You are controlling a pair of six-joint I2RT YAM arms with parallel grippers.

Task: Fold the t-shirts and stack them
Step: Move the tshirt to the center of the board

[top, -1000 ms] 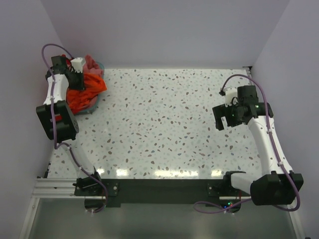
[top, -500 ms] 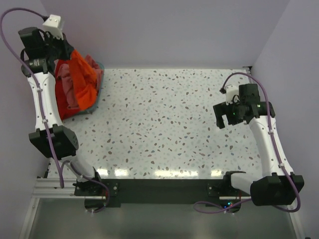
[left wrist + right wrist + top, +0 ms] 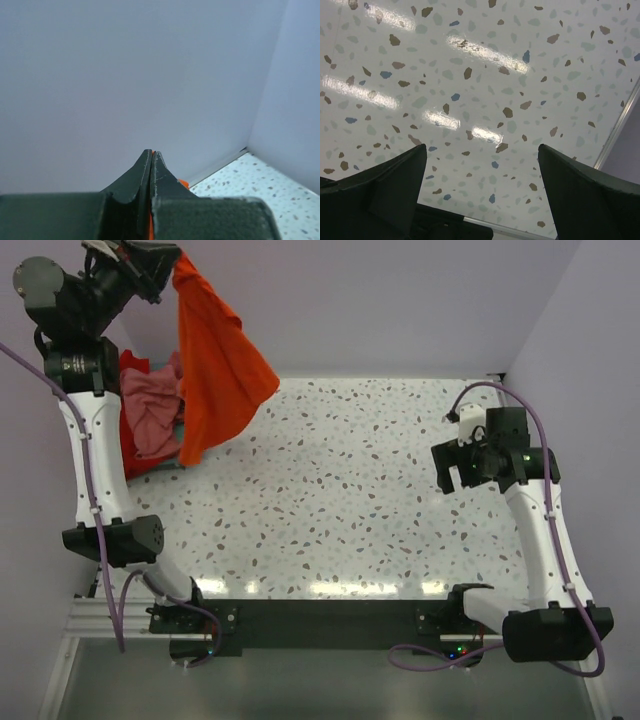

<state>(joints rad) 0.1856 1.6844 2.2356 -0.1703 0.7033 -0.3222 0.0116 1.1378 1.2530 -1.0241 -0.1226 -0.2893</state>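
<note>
My left gripper (image 3: 170,262) is raised high at the far left and is shut on the bright orange t-shirt (image 3: 218,365), which hangs down from it over the table's left part. In the left wrist view the closed gripper (image 3: 151,155) shows a sliver of orange cloth (image 3: 183,183) beside the black fingers. The dusty pink t-shirt (image 3: 152,416) and the red t-shirt (image 3: 130,365) lie bunched in a basket at the far left. My right gripper (image 3: 456,468) is open and empty above the table's right side; in its wrist view the gripper (image 3: 482,160) shows only speckled tabletop.
The speckled terrazzo table (image 3: 350,490) is walled by pale lilac panels at the back and both sides. A teal basket (image 3: 180,430) holds the remaining shirts at the far left. A black rail (image 3: 320,620) runs along the near edge.
My left arm has swung up and to the right, lifting the orange t-shirt out of the basket until it hangs free. The right arm has barely shifted.
</note>
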